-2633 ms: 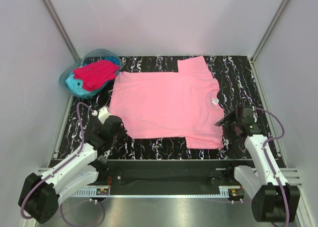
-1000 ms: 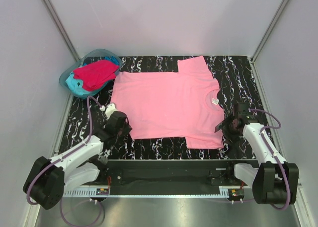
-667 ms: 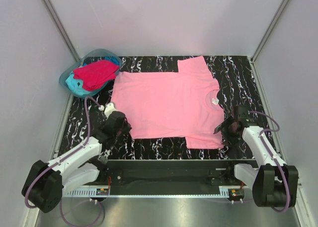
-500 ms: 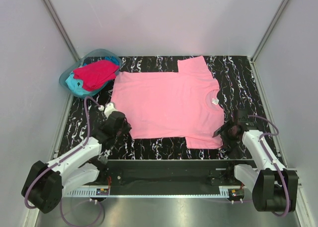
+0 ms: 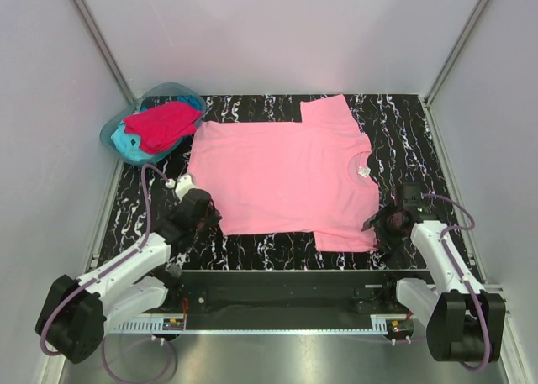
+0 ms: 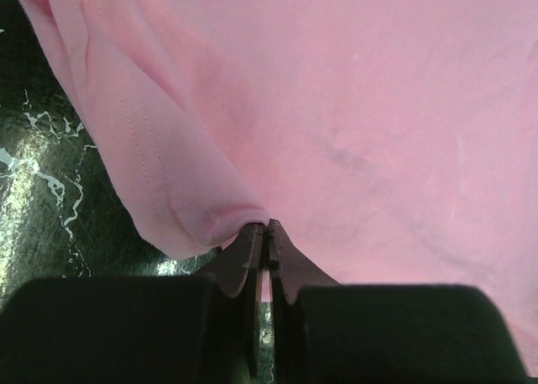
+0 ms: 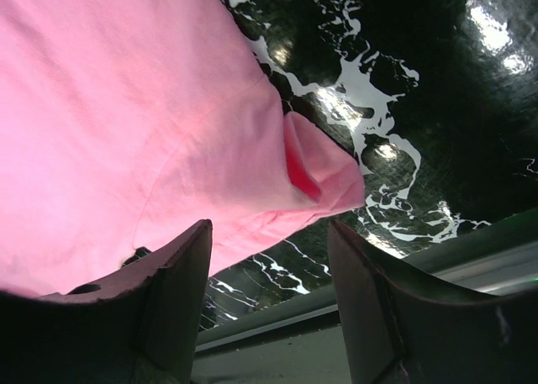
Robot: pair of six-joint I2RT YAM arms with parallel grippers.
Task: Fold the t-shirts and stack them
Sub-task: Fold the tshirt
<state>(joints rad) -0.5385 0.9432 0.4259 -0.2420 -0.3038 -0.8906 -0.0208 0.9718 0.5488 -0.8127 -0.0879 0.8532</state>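
Pink t-shirt neck label white, unreadable

A t-shirt lies spread flat across the middle of the surface, collar to the right, hem to the left. A tub sits at the far left corner, just beside the hem, holding an upper t-shirt on a lower t-shirt. The left fingers meet the spread shirt's near left corner. The right fingers flank its near sleeve.
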